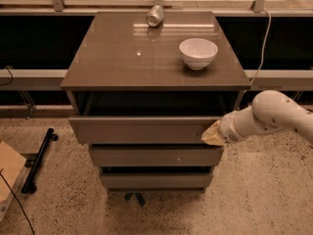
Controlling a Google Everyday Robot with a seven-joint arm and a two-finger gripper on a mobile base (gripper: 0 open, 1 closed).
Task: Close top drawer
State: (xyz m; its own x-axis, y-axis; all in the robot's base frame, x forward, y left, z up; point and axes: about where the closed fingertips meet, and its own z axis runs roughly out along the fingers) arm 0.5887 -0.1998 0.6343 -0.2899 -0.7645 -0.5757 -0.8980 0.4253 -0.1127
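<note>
From where I stand, the cabinet [122, 58] is a squat grey-brown piece with a glossy top. The top drawer [142, 130] hangs open beneath that top, its plain flat front out in front of the cabinet's edge. A dark gap between the two lets me look down into the shadowed inside. The drawer front is level and runs nearly the full width of the cabinet. The gripper [213, 133], its tip wrapped in something tan, sits at the right end of that front and appears to touch the face of the drawer near its corner. Whether it is clenched or released I cannot tell. The white arm [274, 114] behind it reaches in from the right, thick and rounded, and ends at the frame's edge. Below the top drawer, the middle drawer front [154, 156] and the bottom drawer front [156, 180] each sit further back, one under the other. On the cabinet top a white bowl [198, 53] stands upright towards the right side. A metal can [155, 16] lies on its side near the back edge, well apart from the bowl. A pale cable [265, 31] drops down behind the right rear corner. On the speckled floor [264, 195] to the left lies a black bar [38, 159], with a brown board [9, 165] just beside it at the left edge.
</note>
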